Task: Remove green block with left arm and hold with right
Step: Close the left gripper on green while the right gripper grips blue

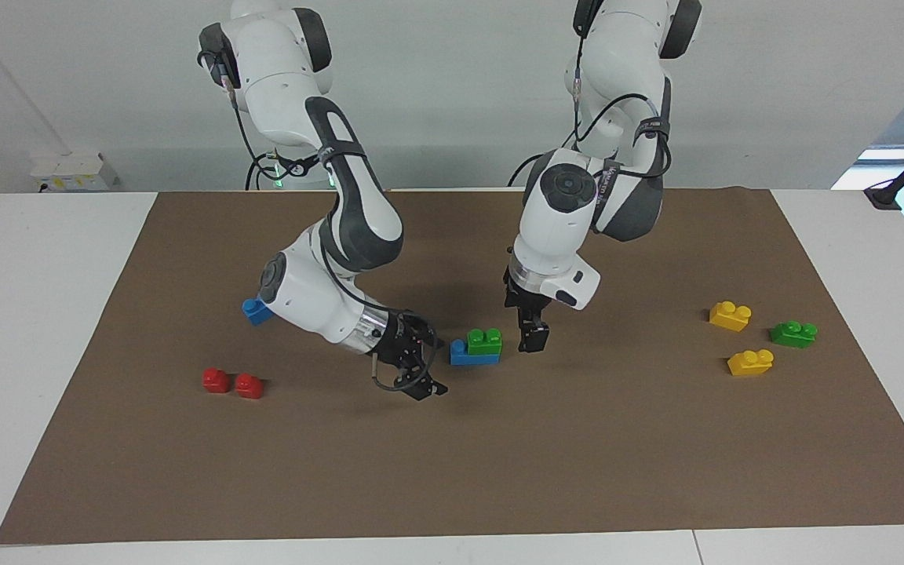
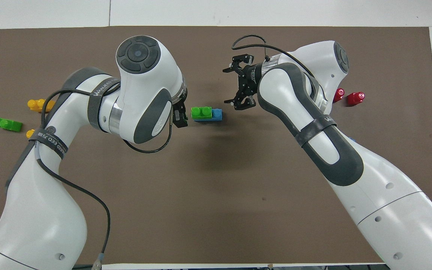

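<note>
White table (image 1: pixel 44 329) carries a brown mat (image 1: pixel 452 471); plain grey wall at the robots' end.

Green block (image 1: pixel 484 340): two-stud brick, seated on a three-stud blue brick (image 1: pixel 474 357) mid-mat, covering the two studs toward the left arm's end. One blue stud stands bare toward the right arm's end. Studs up. Long axis of both bricks runs along the table, from one arm's end to the other.

Left claw (image 1: pixel 532 339): pointing down, well above the mat just beside the green block on the left arm's end, not touching as far as I can see. Fingers parted, nothing between them.

Right claw (image 1: pixel 421 365): slanting down, well above the mat just beside the bare end of the blue brick. Fingers spread wide, nothing held.

Handling, my judgement: hard moulded plastic, light, stiff, smooth-sided and a bit slippery. The stud fit should need a firm pull, and a light base would lift with it unless pinned. Best hold for the left claw looks to be across the green block's two long side faces, above the seam; for the right claw, the blue brick at its bare-stud end, across the width.

Elsewhere: two red bricks (image 1: pixel 232 383) toward the right arm's end, a second blue brick (image 1: pixel 254 311) partly hidden by the right arm; two yellow bricks (image 1: pixel 730 315) and a darker green brick (image 1: pixel 793 333) toward the left arm's end.
</note>
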{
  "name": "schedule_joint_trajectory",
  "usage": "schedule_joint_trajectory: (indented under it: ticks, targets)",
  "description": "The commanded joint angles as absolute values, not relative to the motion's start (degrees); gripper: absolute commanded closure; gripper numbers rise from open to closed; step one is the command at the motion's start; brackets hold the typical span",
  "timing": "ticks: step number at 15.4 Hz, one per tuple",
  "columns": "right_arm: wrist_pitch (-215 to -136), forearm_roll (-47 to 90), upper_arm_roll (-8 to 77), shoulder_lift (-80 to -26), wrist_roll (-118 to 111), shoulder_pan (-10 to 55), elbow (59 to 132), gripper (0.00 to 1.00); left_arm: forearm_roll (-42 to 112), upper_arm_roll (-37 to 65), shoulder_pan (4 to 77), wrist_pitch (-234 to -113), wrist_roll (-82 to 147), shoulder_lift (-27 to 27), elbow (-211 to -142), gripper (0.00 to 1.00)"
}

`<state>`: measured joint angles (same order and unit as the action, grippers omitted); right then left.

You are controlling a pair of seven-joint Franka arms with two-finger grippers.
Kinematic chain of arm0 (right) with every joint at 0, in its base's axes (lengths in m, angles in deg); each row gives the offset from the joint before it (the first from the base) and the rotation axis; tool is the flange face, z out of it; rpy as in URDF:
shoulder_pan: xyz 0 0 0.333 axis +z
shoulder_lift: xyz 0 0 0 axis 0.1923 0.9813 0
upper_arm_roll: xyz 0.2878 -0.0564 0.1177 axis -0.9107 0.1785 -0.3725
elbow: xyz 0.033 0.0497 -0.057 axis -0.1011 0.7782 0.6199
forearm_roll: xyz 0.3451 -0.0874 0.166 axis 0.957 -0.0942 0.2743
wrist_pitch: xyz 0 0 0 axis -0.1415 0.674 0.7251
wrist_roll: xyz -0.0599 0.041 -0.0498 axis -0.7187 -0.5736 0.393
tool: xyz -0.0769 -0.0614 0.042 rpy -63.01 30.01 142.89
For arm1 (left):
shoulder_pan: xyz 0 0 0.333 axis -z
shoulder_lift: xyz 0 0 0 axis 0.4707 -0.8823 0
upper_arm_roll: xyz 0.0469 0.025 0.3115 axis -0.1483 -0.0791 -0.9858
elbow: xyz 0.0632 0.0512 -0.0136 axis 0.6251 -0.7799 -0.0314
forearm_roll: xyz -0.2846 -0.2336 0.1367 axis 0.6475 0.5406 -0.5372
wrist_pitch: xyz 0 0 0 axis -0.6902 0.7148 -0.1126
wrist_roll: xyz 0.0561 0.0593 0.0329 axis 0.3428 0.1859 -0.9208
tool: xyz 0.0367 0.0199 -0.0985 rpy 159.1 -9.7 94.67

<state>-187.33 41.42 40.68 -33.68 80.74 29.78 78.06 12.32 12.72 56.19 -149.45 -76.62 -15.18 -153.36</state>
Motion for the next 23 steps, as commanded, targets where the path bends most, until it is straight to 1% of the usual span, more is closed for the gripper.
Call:
schedule_joint_trajectory:
  ticks: [1, 5, 9, 11, 13, 15, 19, 23]
  targets:
    - [-188.0, 42.4, 40.7, -33.4, 82.8, 30.5, 78.0, 0.00, 12.5, 11.8, 57.1, -148.2, -77.6, -16.3, -151.3, 0.00]
    - [-187.0, 42.4, 40.7, -32.9, 84.1, 30.9, 78.3, 0.00, 12.5, 11.7, 57.1, -148.1, -77.5, -16.2, -151.3, 0.00]
    - [-187.0, 42.4, 40.7, -32.9, 85.3, 31.1, 80.9, 0.00, 12.6, 11.6, 56.9, -147.9, -77.6, -16.2, -151.3, 0.00]
    - [-186.7, 42.4, 40.7, -34.1, 85.9, 31.1, 82.5, 0.00, 12.6, 11.6, 56.9, -148.0, -77.6, -16.2, -151.3, 0.00]
    - [-184.7, 42.4, 40.7, -35.4, 86.2, 31.0, 83.9, 0.00, 12.5, 11.6, 57.0, -148.1, -78.6, -16.2, -151.3, 0.00]
    - [-184.6, 42.4, 40.7, -35.3, 85.9, 31.1, 84.0, 0.00, 12.5, 11.6, 57.0, -148.2, -78.9, -16.3, -151.3, 0.00]
    - [-185.9, 42.4, 40.7, -34.4, 85.4, 32.2, 84.1, 0.00, 12.4, 11.6, 57.2, -148.7, -81.6, -16.3, -151.4, 0.00]
    - [-190.3, 42.4, 40.7, -33.1, 85.2, 33.8, 84.1, 0.00, 12.4, 11.6, 57.3, -148.8, -82.6, -16.3, -151.4, 0.00]
